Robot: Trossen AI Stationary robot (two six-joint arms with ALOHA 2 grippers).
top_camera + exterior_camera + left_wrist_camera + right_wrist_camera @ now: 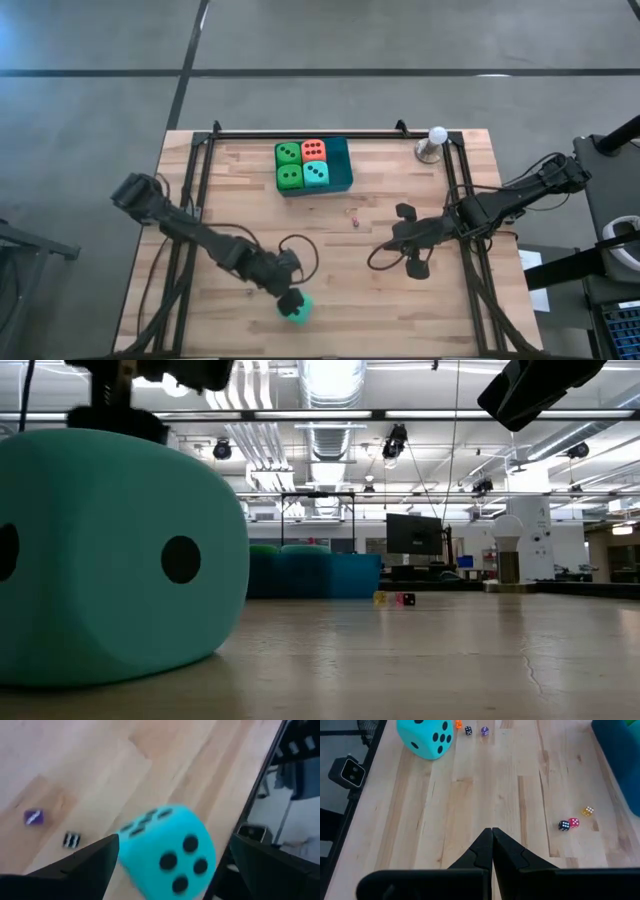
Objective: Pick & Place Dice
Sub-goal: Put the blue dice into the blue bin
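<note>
My left claw (291, 302) hangs wide over the teal die (299, 311) on the table (350, 290). My right claw (492, 851) is closed, empty

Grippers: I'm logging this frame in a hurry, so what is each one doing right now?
Left end effector: open, straddling the teal die near the table's front edge, not gripping.
Right end effector: shut, holding nothing.

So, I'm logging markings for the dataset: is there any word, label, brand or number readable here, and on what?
No readable text anywhere.
Dice in the tray and the teal die: pips only, no numerals.
Monitor in the room behind: dark, nothing legible.
Tiny dice: too small to read.
</note>
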